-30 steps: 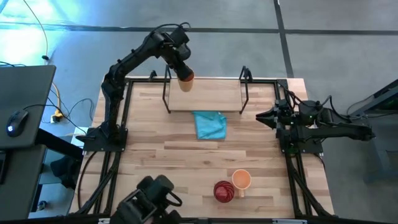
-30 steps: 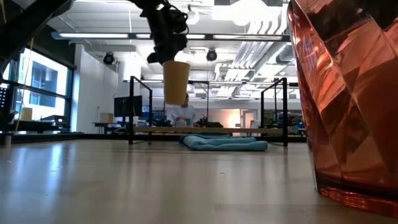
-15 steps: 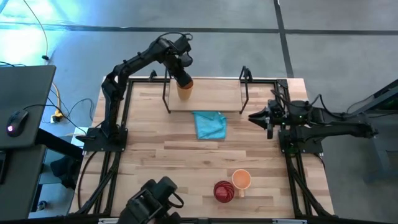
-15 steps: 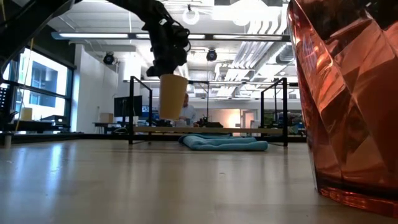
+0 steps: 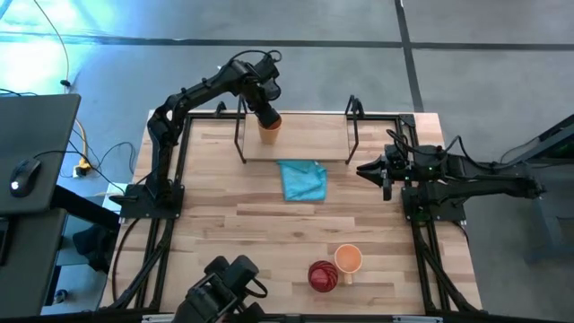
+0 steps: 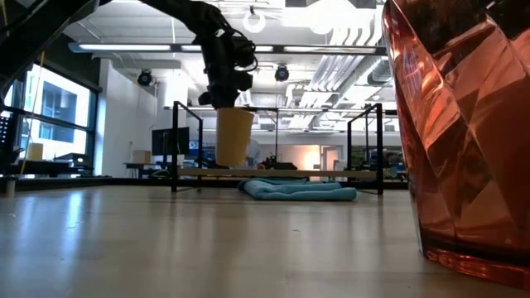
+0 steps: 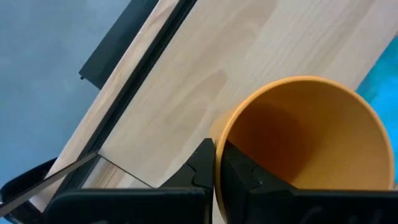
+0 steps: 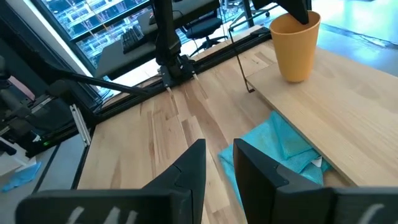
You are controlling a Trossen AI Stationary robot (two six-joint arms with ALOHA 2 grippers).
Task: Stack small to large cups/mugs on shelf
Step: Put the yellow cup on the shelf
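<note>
The mustard-tan tumbler stands upright over the left part of the shelf, a light-wood board in a black wire frame at the table's far edge. My left gripper is shut on it. In the right wrist view the tumbler has its base at the board; I cannot tell if it rests there. The dark red ribbed cup and the orange mug stand side by side near the front edge. My right gripper hovers open by the right edge, touching nothing. My left gripper pinches the tumbler's rim on the side toward the table's left, one finger inside the mouth and one outside the wall. The fingers come from above, pointing steeply down. The tumbler hangs upright, mouth up, its base at the shelf board.
A crumpled blue cloth lies on the table just in front of the shelf. The shelf's black upright posts stand at both ends of the board. The red cup fills the right of the low view.
My left gripper has gone down with the tumbler, which has stayed upright and sunk from well above the shelf to the level of its board. My right gripper has moved a little toward the table's middle.
</note>
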